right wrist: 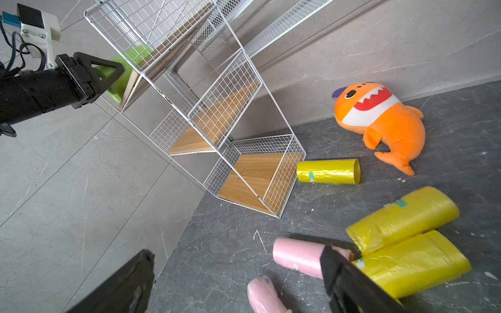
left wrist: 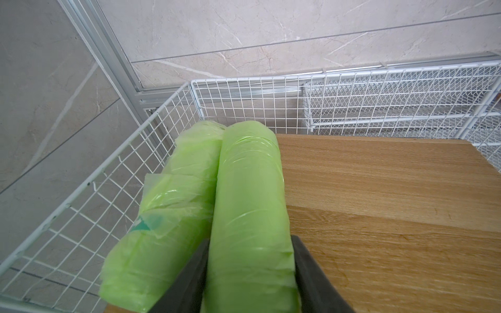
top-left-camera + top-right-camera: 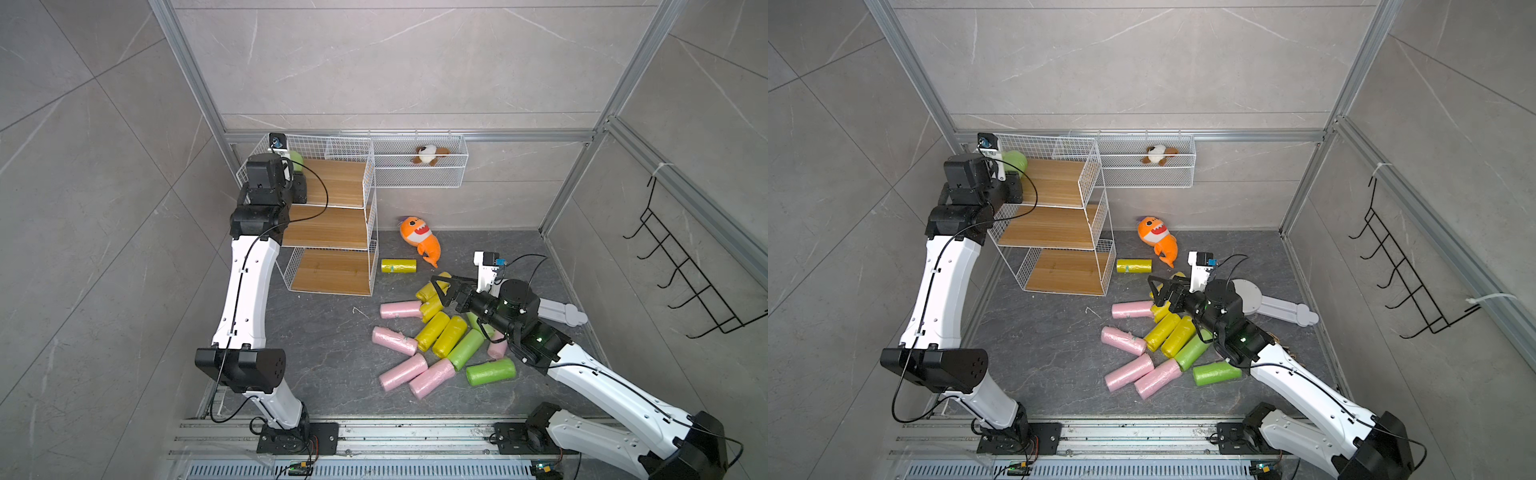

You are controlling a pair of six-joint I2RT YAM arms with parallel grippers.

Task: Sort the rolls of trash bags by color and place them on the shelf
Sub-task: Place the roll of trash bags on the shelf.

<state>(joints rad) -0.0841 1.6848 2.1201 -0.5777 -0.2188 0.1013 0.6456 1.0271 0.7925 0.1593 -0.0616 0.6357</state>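
Left end effector (image 2: 250,239) astride green roll (image 2: 249,189) on shelf (image 2: 379,189) top board beside second green roll (image 2: 173,203), grip unclear: widen jaws, retreat straight back without dragging; right end effector (image 3: 440,291) spread wide, empty.

Bright even light, soft shadows, wide-angle bending at edges, wrist foregrounds blurred

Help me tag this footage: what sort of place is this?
Probably a robotics test cell: tile-look panels in a silver aluminium frame, two white-and-black robot arms mounted on a metal floor rail, and props like the white wire shelf with wooden boards and coloured trash-bag rolls.
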